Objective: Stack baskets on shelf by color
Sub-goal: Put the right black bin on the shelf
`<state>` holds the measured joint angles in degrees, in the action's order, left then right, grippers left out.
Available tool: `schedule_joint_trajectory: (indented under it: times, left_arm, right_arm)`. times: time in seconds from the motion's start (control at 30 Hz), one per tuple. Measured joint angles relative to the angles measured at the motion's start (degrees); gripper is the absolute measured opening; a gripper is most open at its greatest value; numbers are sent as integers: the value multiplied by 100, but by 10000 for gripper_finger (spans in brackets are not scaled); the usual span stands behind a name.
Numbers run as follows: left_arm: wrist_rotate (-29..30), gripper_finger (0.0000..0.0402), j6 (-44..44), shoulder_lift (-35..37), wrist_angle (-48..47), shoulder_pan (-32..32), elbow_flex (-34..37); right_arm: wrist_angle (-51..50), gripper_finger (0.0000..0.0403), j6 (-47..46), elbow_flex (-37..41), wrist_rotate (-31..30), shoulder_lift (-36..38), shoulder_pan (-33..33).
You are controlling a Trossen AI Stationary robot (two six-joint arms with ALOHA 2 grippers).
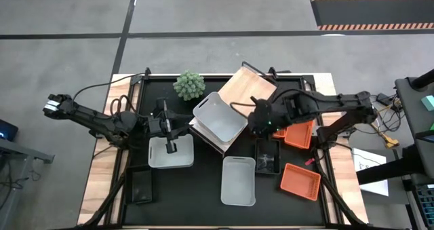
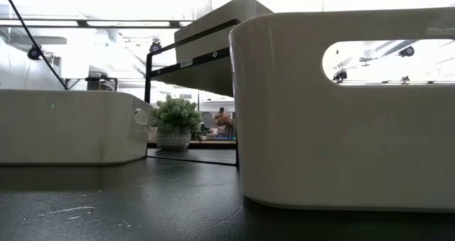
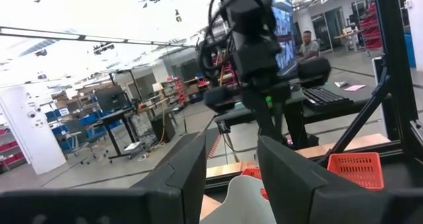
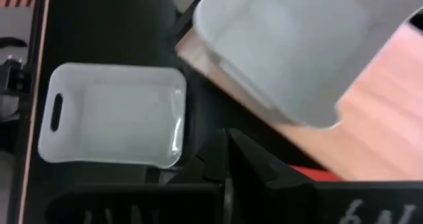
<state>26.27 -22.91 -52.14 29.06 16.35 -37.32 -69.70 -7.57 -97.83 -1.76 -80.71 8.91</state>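
- Wood shelf sits rotated diagonal on black tabletop, center-back, just beside green plant.
- White basket on shelf's near end, tilted w/ shelf angle; also seen in rt wrist view on wood board.
- 2nd white basket on table front-left of shelf, flat.
- 3rd white basket on table front-center, long side running toward front edge; fills rt half of low view.
- Orange basket front-right on table; another orange basket behind it, partly under rt arm.
- Black basket between 3rd white and orange ones; another black basket front-left.
- Left gripper over 2nd white basket, tips down inside it; fingers spread apart in wrist view, nothing pinched between.
- Right gripper low beside shelf's rt-front edge, near white basket on shelf; fingers look closed together, holding nothing.
- Person visible far back in room, left wrist view.
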Motion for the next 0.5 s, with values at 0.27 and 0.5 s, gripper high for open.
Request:
schedule_joint_trajectory:
  times: [0.27, 0.5]
  left_arm:
    - [-1, 121, 3, -22, 2, -1, 6]
    - [-1, 121, 5, -22, 2, 1, 12]
  right_arm:
    - [639, 9, -467, 1416, -302, 642, 347]
    - [1548, 9, -946, 3048, -281, 1416, 720]
